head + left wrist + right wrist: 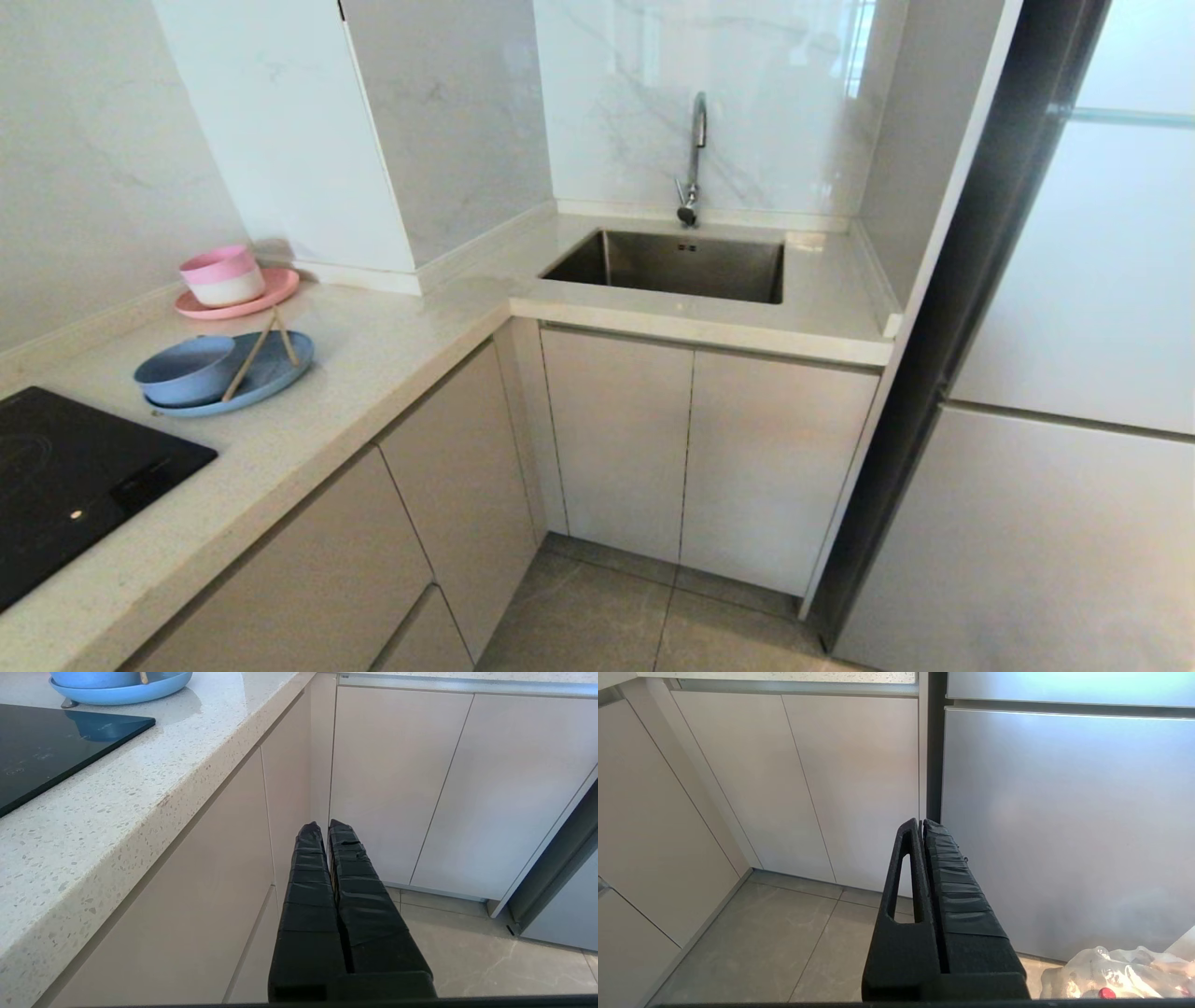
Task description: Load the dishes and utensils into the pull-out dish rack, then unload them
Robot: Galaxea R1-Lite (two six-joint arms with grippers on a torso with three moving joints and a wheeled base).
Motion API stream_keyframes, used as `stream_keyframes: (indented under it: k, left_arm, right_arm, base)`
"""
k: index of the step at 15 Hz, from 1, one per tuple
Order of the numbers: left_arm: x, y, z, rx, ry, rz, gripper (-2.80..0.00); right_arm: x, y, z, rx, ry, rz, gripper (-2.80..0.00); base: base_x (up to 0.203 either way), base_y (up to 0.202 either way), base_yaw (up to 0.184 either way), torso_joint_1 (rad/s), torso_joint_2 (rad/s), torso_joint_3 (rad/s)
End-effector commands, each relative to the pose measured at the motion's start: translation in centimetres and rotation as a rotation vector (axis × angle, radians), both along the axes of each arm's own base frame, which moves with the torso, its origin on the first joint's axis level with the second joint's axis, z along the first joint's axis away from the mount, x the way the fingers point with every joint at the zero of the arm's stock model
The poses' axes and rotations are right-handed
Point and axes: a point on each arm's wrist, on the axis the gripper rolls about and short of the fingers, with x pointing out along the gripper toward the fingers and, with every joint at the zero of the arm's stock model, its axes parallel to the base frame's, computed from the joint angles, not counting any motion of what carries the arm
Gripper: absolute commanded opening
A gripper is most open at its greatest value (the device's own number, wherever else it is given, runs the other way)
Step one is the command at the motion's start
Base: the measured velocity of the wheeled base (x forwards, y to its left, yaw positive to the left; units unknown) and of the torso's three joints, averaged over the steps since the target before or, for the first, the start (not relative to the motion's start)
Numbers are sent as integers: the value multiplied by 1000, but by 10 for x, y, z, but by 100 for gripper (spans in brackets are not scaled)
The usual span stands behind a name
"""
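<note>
A light-blue plate (271, 373) lies on the counter at the left, with a blue-grey bowl (185, 370) on it and wooden chopsticks (261, 347) leaning across both. The plate's rim (121, 690) also shows in the left wrist view. No fork shows. The pull-out dish rack is out of view; only closed beige cabinet fronts (457, 485) show. My left gripper (326, 827) is shut and empty, low beside the counter edge. My right gripper (920, 824) is shut and empty, facing the cabinet doors and the fridge. Neither arm appears in the head view.
A pink-and-white bowl (222, 275) sits on a pink plate (271, 291) behind the blue set. A black hob (65, 476) lies at the counter's left. A steel sink (672, 266) with a tap (693, 159) is in the corner. The fridge (1055, 373) stands right; a plastic bag (1115, 975) lies on the floor.
</note>
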Motion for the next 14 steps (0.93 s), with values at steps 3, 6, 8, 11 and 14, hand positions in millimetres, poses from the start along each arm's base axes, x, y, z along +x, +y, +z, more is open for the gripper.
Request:
stream_keyframes:
  k: [3,6,8,11,14]
  left_arm:
    - [0,0,0,0,0,0,-280]
    - [0,0,0,0,0,0,-280]
    - [0,0,0,0,-1,0,-280]
    - [0,0,0,0,-2,0,-280]
    - [0,0,0,0,0,0,-280]
  right_arm:
    - [0,0,0,1,1,0,-280]
    - [0,0,0,1,1,0,-280]
    - [0,0,0,1,1,0,-280]
    - [0,0,0,1,0,0,-280]
    - [0,0,0,1,1,0,-280]
  base:
    - [0,0,0,0,2,8]
    - [0,0,0,0,0,0]
    - [0,0,0,0,0,0]
    - [0,0,0,0,0,0]
    - [0,0,0,0,0,0]
